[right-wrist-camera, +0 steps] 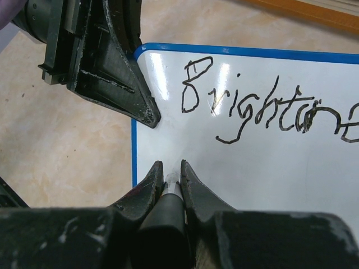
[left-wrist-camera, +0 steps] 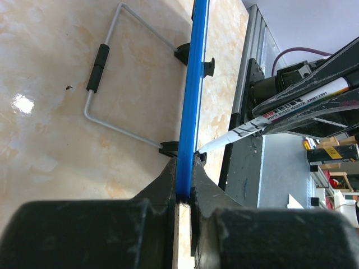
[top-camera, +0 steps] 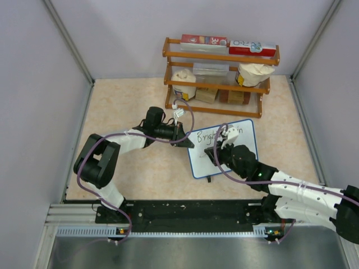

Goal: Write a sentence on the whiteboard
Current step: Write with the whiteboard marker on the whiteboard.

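Note:
The whiteboard (top-camera: 201, 163) lies right of the table's middle, a thin blue rim round its white face (right-wrist-camera: 269, 179). My left gripper (top-camera: 187, 142) is shut on its left edge, and the left wrist view shows the blue rim (left-wrist-camera: 190, 95) pinched between the fingers (left-wrist-camera: 168, 179). The sentence (right-wrist-camera: 263, 109) is one line of black letters, beginning "Bright", running off the frame. My right gripper (right-wrist-camera: 171, 167) is shut on a white marker (left-wrist-camera: 263, 116); its tip is at the board's lower left, under the "B". In the top view the right gripper (top-camera: 217, 152) covers part of the writing.
A wooden rack (top-camera: 220, 57) with boxes, bags and a tub stands at the back. A grey wire stand (left-wrist-camera: 112, 73) shows behind the board. Grey walls close in left and right. A metal rail (top-camera: 185, 216) runs along the near edge.

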